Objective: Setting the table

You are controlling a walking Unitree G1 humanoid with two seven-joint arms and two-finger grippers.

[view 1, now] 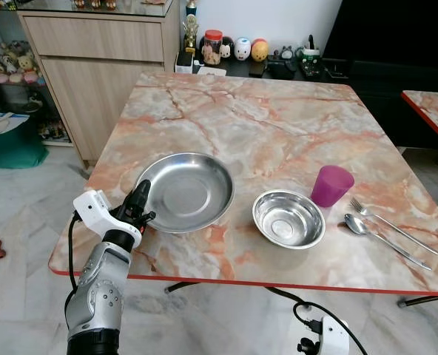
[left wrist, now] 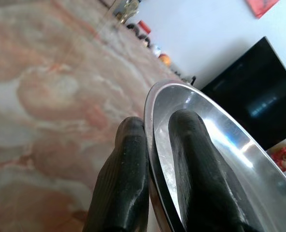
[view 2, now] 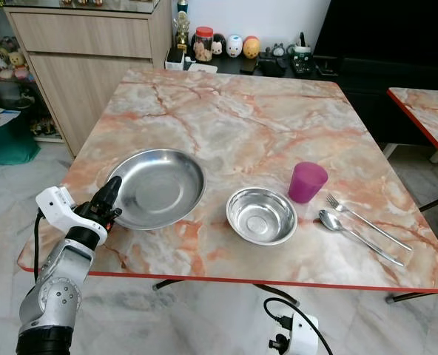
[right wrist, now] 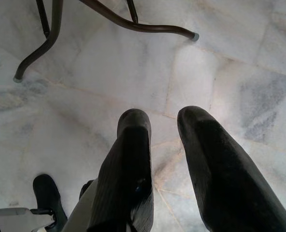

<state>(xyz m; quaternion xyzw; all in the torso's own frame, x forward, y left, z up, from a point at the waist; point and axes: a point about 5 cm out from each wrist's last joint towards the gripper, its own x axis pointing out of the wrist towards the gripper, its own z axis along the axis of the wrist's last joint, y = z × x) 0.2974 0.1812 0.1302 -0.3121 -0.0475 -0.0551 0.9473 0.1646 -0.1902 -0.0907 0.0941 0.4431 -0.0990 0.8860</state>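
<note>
**Left gripper pinches the steel plate's rim**

The steel plate [view 1: 188, 191] is held up above the near-left part of the marble table [view 1: 263, 118]. The left gripper [left wrist: 155, 140] clamps its near-left rim, one black finger [left wrist: 126, 174] under the edge and the other inside the dish. Just right of the plate sits a steel bowl [view 1: 288, 218], then a purple cup [view 1: 331, 185] (upright), with a spoon [view 1: 382, 238] and fork [view 1: 393, 225] side by side at the near-right. The right gripper [right wrist: 164, 125] hangs over the floor tiles [right wrist: 220, 58], fingers spread.
</note>
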